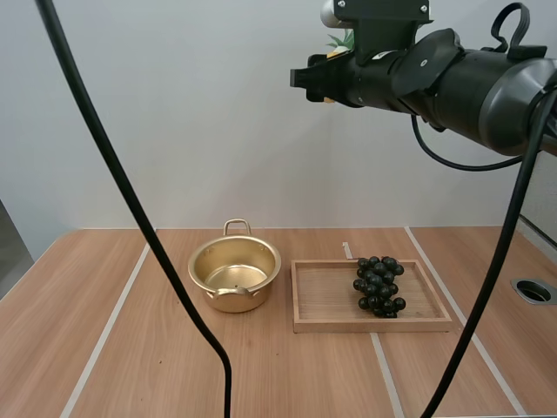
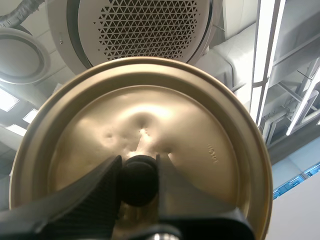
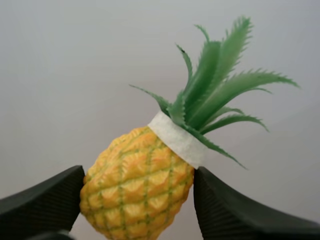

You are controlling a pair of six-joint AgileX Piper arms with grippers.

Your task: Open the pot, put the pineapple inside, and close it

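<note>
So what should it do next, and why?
Probably lower the right gripper toward the pot: it pinches the pineapple high above the table, the pot stands open and empty, and the left gripper holds the lid by its knob.

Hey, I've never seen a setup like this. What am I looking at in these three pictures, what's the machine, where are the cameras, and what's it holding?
This is a robot with two arms, each ending in a gripper of two black fingers. One picture looks down from above and behind the arms. On the wooden table stand an open golden metal pot and a flat wooden tray with a bunch of dark grapes on it. The other two pictures come from cameras riding on the wrists. The left gripper pinches the black knob of the round golden lid. The right gripper clasps a yellow toy pineapple with green leaves, raised above the table.
</note>
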